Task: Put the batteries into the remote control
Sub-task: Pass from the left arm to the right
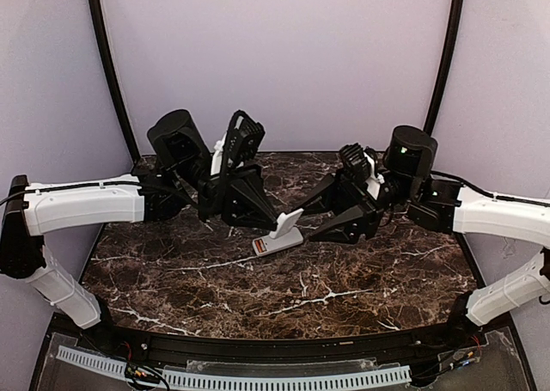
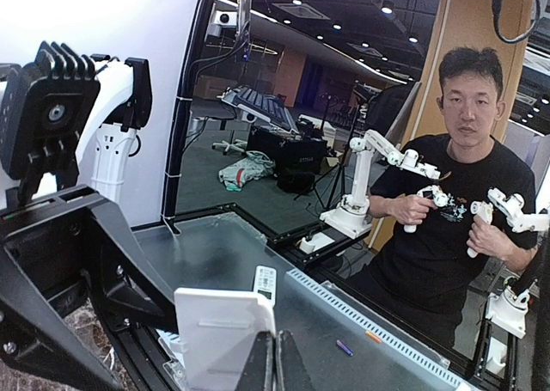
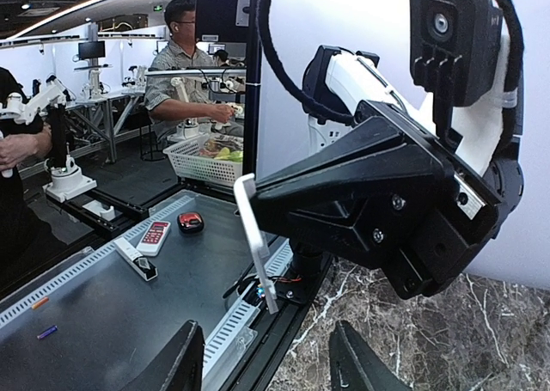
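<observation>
Here, from above, my left gripper point(image 1: 277, 223) is pinched shut on a small flat white square piece point(image 1: 288, 222), holding it tilted over the dark marble table point(image 1: 344, 296). The remote control point(image 1: 279, 242) lies flat on the marble just beneath that piece, near the middle of the table; whether the two touch I cannot tell. An orange-red patch point(image 1: 259, 248) shows at the remote's left end, too small for me to say whether it is the batteries. My right gripper point(image 1: 307, 223) reaches in from the right, its fingertips apart and just beside the piece and the remote.

From my left wrist, my fingers point(image 2: 258, 365) stand closed together at the bottom edge with the white piece point(image 2: 219, 331) upright against them; my right arm's black body point(image 2: 60, 262) fills the left side; beyond the table edge a man in a black shirt point(image 2: 455, 210) sits holding small arm handles.

From my right wrist, my two fingers point(image 3: 185, 361) are spread with nothing between them; ahead, the left gripper clamps the white piece point(image 3: 253, 236), seen edge-on and leaning, above the marble.
</observation>
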